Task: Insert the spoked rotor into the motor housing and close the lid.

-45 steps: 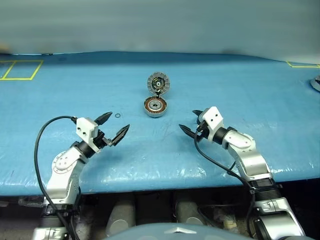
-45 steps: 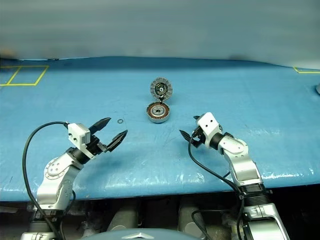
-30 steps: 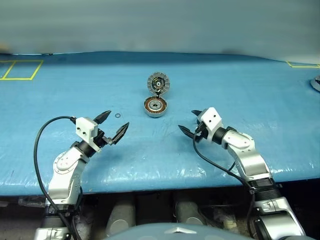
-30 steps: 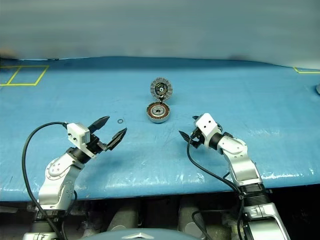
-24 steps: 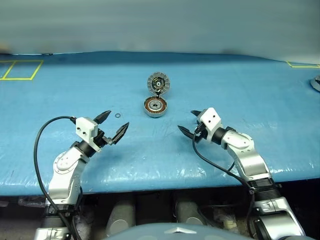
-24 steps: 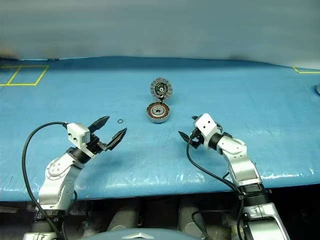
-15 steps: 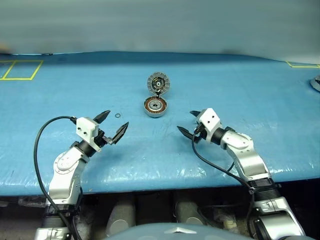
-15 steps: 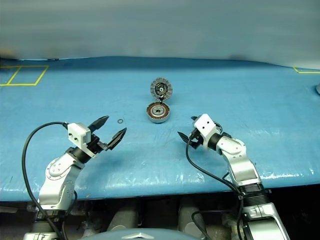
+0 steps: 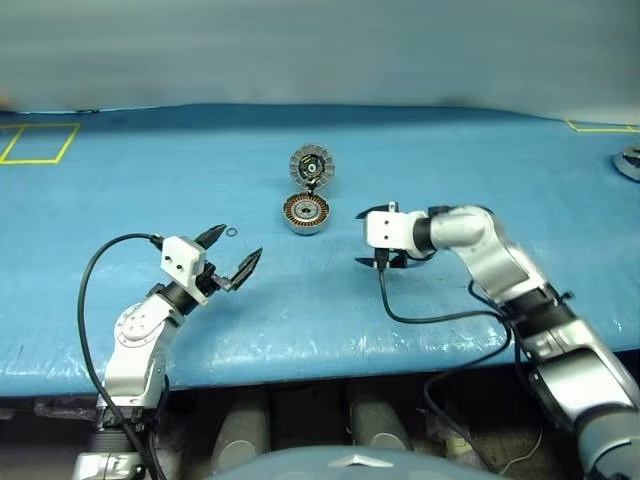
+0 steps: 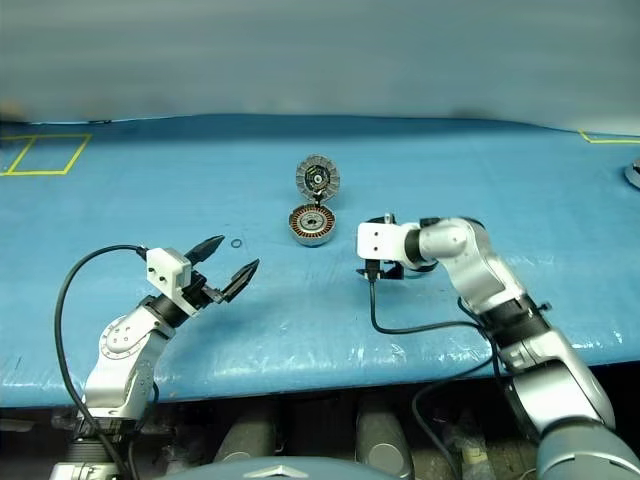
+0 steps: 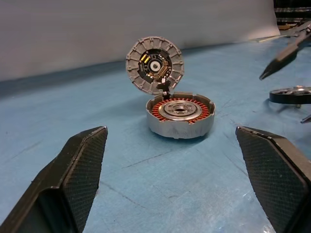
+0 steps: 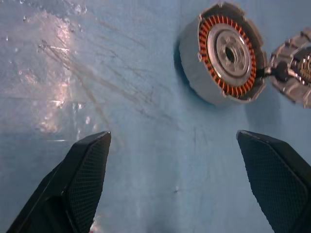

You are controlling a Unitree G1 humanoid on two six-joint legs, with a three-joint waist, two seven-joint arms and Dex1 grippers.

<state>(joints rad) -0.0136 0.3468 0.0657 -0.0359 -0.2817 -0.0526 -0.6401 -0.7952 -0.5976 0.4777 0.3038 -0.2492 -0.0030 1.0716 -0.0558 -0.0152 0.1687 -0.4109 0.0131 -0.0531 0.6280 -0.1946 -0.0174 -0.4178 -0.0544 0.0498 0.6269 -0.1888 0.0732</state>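
Both grippers, left [image 9: 230,256] and right [image 9: 379,263], splayed wide and empty; lid [image 11: 155,65] upright behind motor housing [image 11: 180,115]; spoked rotor [image 11: 292,94] partly cut off.

We see a silver-grey motor housing [image 11: 180,115] with copper-orange windings ringing a silver hub. Its raised lid [image 11: 155,65] shows a ribbed grey rim and dark centre. The table cover [image 9: 300,300] is blue, with yellow tape lines [image 9: 40,143] far left.
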